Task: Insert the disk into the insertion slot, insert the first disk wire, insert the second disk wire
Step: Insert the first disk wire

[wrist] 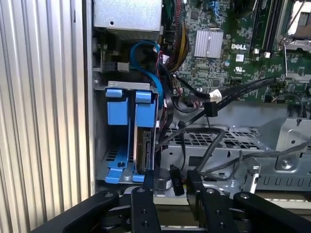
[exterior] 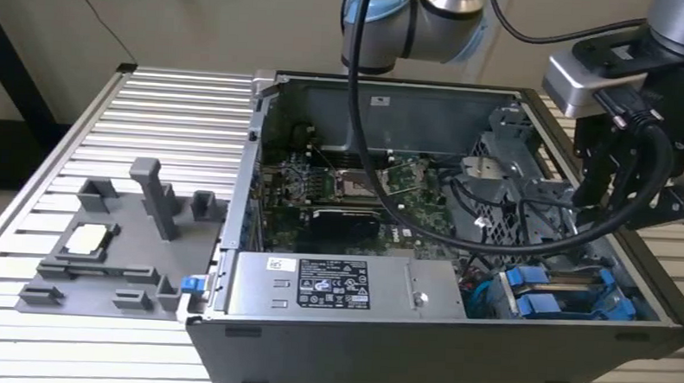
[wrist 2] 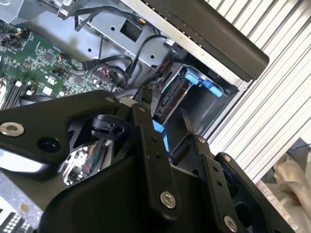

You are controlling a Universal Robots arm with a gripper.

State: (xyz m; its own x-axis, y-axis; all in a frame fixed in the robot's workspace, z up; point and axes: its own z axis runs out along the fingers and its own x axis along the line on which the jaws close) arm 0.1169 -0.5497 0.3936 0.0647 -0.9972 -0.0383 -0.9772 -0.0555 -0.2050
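The disk (wrist: 145,150) stands edge-on inside the insertion slot (wrist: 100,145), the grey metal bay at the case's corner, held between bright blue carrier brackets (wrist: 130,127). The same blue carrier (exterior: 551,298) shows at the exterior view's lower right and again in the second wrist view (wrist 2: 203,81). My gripper (wrist: 170,177) hovers just over the bay's open end, its black fingers (wrist: 147,180) apart. A black cable plug (wrist: 163,182) lies between them; I cannot tell whether they touch it. From outside, the gripper (exterior: 587,198) hangs over the case's right side.
Loose black cables (wrist: 228,92) and a blue cable (wrist: 146,53) cross between the motherboard (wrist: 228,34) and the bay. A perforated grey panel (wrist: 218,138) lies beside it. The power supply (exterior: 338,286) fills the left part of the case's near wall in the exterior view. A grey fixture (exterior: 109,242) sits on the slatted table.
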